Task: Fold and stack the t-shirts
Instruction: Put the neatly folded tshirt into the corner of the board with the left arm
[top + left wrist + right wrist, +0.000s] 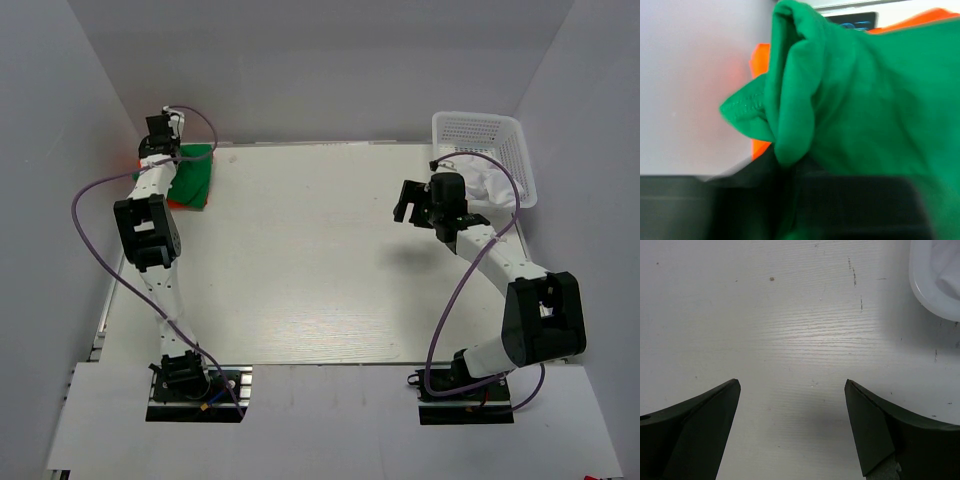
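The green t-shirt (196, 172) lies folded at the table's far left corner, on top of the orange-red t-shirt (181, 203), whose edge shows beneath it. My left gripper (172, 148) is raised over the pile's far edge. In the left wrist view the green t-shirt (865, 100) fills the frame, bunched into a fold that runs down between my dark, blurred fingers (855, 205); the orange-red t-shirt (760, 60) peeks out behind it. My left gripper (790, 200) is slightly open and opening at the green cloth. My right gripper (410, 202) hovers open and empty over the bare table (792, 383).
A white mesh basket (480, 128) stands at the far right with white cloth (492, 188) in it; its rim (935, 295) shows in the right wrist view. White walls close in the table on the left, back and right.
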